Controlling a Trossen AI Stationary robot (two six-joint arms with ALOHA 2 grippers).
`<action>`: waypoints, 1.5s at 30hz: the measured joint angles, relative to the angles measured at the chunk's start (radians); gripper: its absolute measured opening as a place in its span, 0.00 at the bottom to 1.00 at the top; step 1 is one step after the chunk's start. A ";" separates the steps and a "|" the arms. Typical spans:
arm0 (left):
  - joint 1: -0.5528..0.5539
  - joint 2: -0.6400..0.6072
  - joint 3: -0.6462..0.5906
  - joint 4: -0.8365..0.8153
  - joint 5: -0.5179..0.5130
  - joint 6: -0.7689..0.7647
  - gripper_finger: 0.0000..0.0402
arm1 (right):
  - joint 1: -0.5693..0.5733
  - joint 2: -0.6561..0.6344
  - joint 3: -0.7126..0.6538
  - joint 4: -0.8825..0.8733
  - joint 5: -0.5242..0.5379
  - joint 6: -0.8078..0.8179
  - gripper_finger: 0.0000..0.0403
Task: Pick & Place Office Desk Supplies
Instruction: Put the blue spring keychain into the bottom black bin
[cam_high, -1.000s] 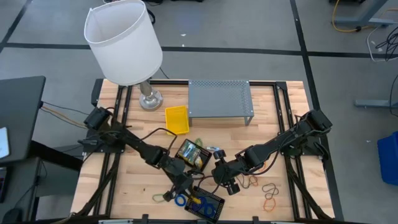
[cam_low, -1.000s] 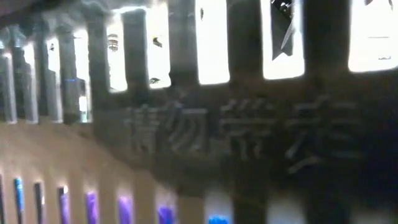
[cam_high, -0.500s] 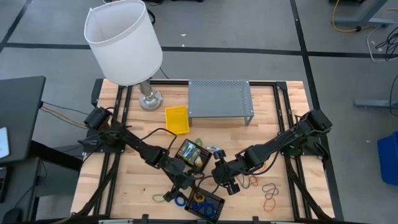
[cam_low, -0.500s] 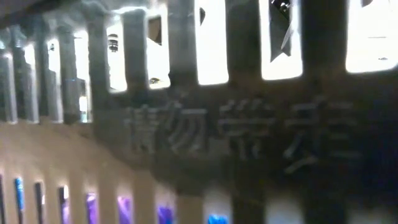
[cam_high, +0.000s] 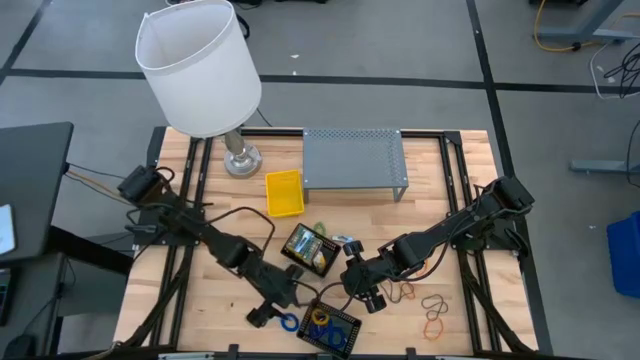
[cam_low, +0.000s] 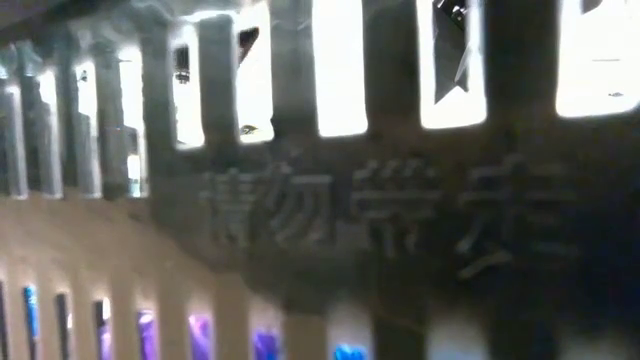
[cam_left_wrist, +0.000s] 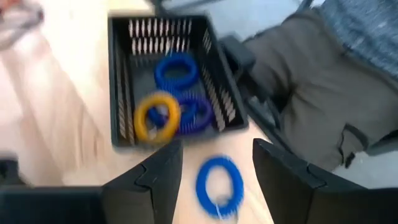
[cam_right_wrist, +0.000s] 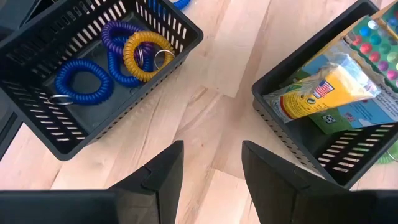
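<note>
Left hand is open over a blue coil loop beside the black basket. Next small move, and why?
Probably lower the left hand and close on the blue coil loop. It lies on the wood between the open fingers, just outside the black basket that already holds blue and yellow coils. The right hand hangs open between the two baskets, holding nothing.

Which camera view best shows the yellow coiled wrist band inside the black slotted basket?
The right wrist view: the yellow coiled band lies sharp in the black slotted basket beside blue and purple coils. The left wrist view shows it blurred, the high view as a speck, the low view not at all.
</note>
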 joint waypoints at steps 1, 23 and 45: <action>-0.011 -0.002 0.000 -0.025 -0.019 -0.014 0.50 | 0.000 0.000 0.000 -0.001 0.000 0.000 0.42; -0.039 0.179 0.000 -0.012 -0.075 -0.181 0.50 | 0.000 0.000 0.000 -0.003 0.005 0.006 0.42; -0.033 0.269 0.003 0.066 -0.185 -0.240 0.29 | 0.000 0.000 0.000 -0.009 0.014 0.007 0.42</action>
